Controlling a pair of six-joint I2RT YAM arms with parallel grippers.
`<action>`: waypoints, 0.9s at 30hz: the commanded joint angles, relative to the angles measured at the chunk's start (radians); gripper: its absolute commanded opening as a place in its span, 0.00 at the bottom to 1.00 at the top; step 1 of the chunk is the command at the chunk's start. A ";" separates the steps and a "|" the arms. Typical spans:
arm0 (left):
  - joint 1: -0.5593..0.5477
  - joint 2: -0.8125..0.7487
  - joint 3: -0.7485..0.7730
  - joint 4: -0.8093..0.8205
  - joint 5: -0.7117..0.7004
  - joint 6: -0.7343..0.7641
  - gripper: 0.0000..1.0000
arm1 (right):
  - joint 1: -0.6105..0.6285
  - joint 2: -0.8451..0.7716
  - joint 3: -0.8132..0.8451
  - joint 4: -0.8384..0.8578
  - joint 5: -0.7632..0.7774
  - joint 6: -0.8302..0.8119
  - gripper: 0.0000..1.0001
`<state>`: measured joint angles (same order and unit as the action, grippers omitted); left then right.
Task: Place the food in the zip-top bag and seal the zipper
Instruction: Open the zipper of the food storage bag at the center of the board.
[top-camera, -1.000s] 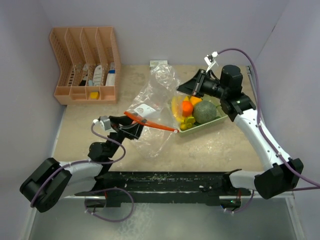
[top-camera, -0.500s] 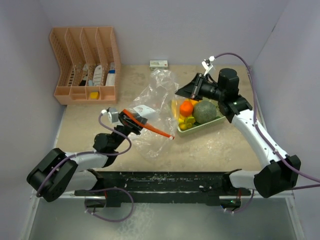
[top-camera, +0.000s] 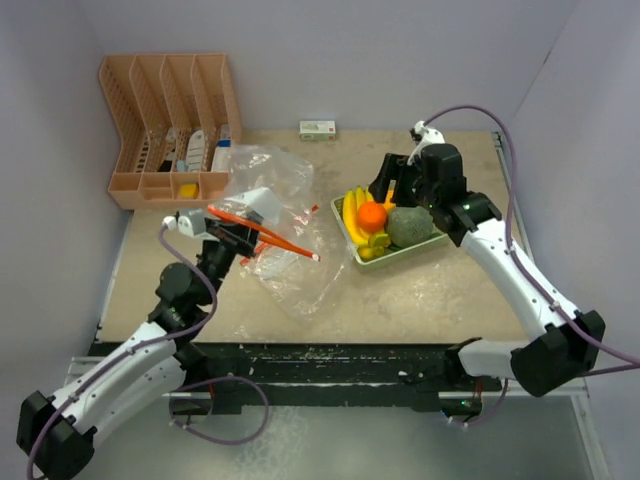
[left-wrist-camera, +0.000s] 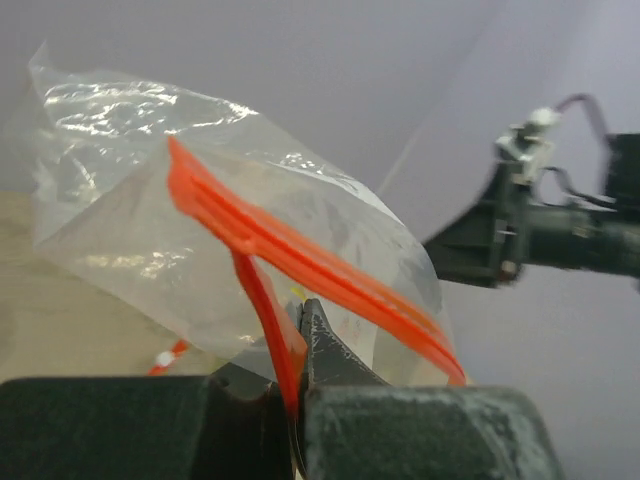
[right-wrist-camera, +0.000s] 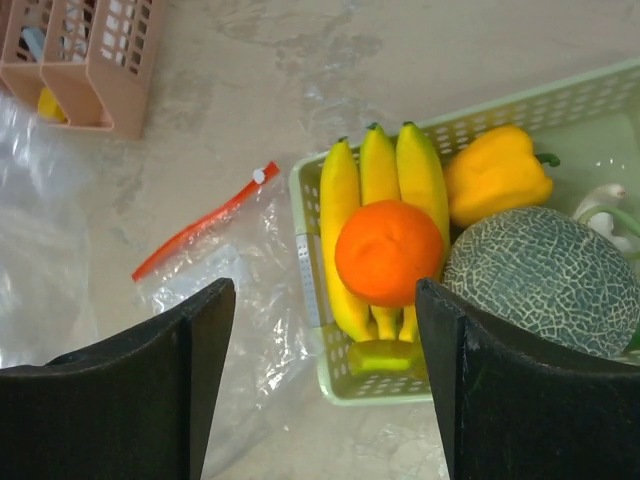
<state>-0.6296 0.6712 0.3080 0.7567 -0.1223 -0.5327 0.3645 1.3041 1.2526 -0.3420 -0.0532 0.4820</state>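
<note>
The clear zip-top bag (top-camera: 275, 215) with its orange zipper (left-wrist-camera: 300, 255) hangs lifted off the table at centre left. My left gripper (top-camera: 236, 233) is shut on the zipper edge, pinching the orange strip between its fingertips (left-wrist-camera: 318, 330). The food lies in a pale green tray (top-camera: 402, 254): yellow bananas (right-wrist-camera: 380, 190), an orange (right-wrist-camera: 390, 250) on top of them, a yellow pepper (right-wrist-camera: 497, 175), a netted melon (right-wrist-camera: 545, 275) and a white bulb (right-wrist-camera: 600, 200). My right gripper (right-wrist-camera: 322, 290) hovers open above the tray's left end, with nothing between its fingers.
A pink slotted organizer (top-camera: 170, 130) with small items stands at the back left. A small box (top-camera: 318, 129) lies against the back wall. Part of the bag and a zipper end (right-wrist-camera: 205, 230) rest on the table left of the tray.
My left gripper closed on the orange zipper and raised the bag up and to the left. My right gripper opened and shifted over the tray.
</note>
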 joint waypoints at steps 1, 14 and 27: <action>-0.002 0.036 0.260 -0.699 -0.302 0.081 0.00 | 0.169 -0.050 0.043 -0.001 0.200 -0.175 0.76; -0.001 0.454 0.576 -1.012 -0.191 0.068 0.00 | 0.414 -0.025 -0.032 0.282 0.020 -0.245 0.73; -0.002 0.494 0.609 -0.999 -0.159 0.058 0.00 | 0.541 0.105 -0.188 0.536 -0.009 -0.138 0.70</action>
<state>-0.6296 1.1675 0.8688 -0.2710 -0.2985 -0.4778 0.8799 1.4181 1.0801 0.0605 -0.0601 0.3096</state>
